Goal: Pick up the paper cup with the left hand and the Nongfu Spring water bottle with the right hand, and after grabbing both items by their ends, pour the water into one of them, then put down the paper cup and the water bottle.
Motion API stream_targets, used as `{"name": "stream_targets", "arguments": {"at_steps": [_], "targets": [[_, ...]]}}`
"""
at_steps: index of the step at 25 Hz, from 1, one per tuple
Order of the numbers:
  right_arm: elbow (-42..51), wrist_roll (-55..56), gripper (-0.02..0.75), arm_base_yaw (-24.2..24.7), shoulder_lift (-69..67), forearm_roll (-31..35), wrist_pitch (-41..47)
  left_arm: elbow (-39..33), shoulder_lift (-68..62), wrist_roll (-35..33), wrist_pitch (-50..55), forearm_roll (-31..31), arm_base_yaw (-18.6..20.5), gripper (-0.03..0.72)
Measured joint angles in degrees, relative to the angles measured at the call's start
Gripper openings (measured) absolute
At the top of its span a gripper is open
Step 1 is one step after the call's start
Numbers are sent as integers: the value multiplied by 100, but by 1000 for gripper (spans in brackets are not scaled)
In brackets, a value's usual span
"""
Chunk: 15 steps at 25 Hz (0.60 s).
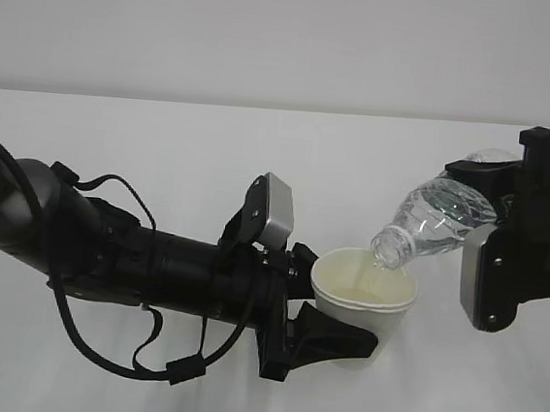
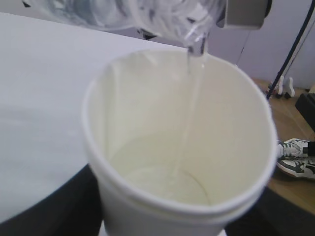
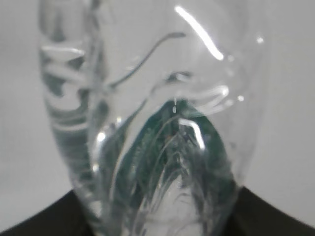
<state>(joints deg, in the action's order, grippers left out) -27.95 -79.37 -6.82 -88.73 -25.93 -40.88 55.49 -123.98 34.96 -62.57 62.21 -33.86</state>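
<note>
While the black arm reaches in from the left over the white desk (image 1: 212,151), the left claw (image 1: 328,313) pinches the paper cup (image 1: 362,297) low on its wall, holding it upright just above the desk, approx. mid-scene. Inside there's a shallow pool of water (image 2: 167,184) w/ a thin stream falling in. To the right, the right claw (image 1: 495,203) grips the clear water bottle (image 1: 440,217) at its base end, tilted neck-down, mouth over the cup's far rim.
</note>
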Motion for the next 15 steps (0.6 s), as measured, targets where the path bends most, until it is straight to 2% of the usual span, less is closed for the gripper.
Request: {"name": "stream_targets", "arguments": {"at_steps": [15], "targets": [[0, -9, 356, 0, 0, 0, -74, 0, 0, 0, 0, 3, 0, 477]]}}
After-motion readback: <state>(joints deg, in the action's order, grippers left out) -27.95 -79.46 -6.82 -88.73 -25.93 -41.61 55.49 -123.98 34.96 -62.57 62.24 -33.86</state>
